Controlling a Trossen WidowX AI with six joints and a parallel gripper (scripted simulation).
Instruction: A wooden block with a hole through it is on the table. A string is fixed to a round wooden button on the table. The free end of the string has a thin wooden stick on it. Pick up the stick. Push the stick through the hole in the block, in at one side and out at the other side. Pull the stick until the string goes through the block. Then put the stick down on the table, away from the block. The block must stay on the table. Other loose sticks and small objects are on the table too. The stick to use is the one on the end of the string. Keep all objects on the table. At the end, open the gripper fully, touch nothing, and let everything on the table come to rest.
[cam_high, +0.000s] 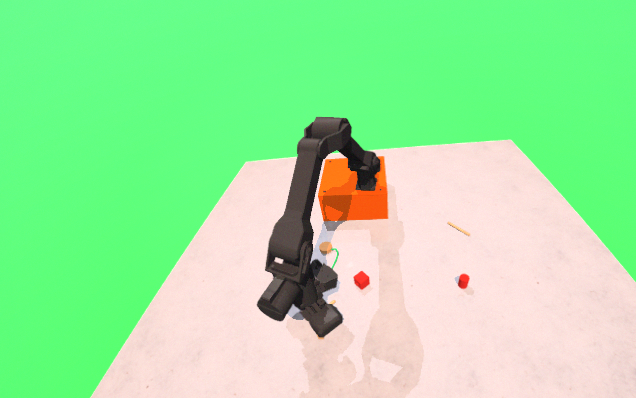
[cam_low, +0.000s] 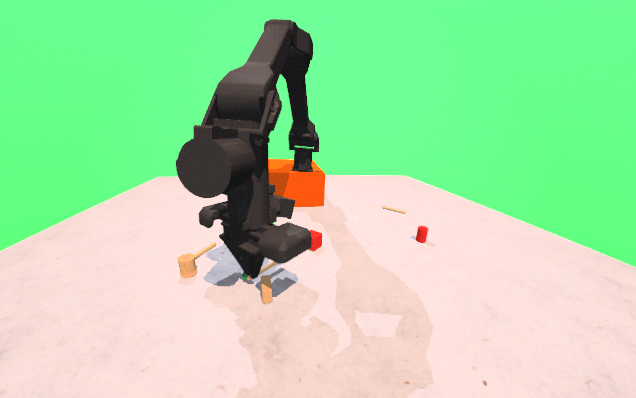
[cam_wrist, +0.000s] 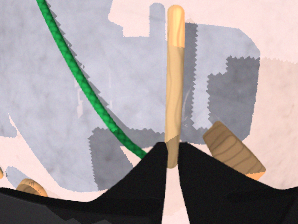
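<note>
My gripper (cam_low: 253, 275) (cam_wrist: 171, 150) is shut on one end of the light wooden stick (cam_low: 269, 267) (cam_wrist: 174, 75), low over the table. The green string (cam_high: 337, 259) (cam_wrist: 82, 82) runs to the gripped end; the stick's other end is free. The round wooden button (cam_high: 326, 247) lies on the table behind the gripper in the top view. The small wooden piece (cam_low: 267, 291) (cam_wrist: 235, 150) stands on the table just in front of the fingers in the exterior view, and right of the stick in the wrist view. Whether a finger touches it, I cannot tell.
A wooden cylinder (cam_low: 187, 265) (cam_wrist: 32, 188) stands left of the gripper, with a loose stick (cam_low: 205, 250) behind it. A red cube (cam_high: 361, 280) (cam_low: 315, 240) is to the right. Farther right are a red cylinder (cam_high: 463, 281) (cam_low: 422, 234) and another loose stick (cam_high: 458, 229) (cam_low: 393, 209).
</note>
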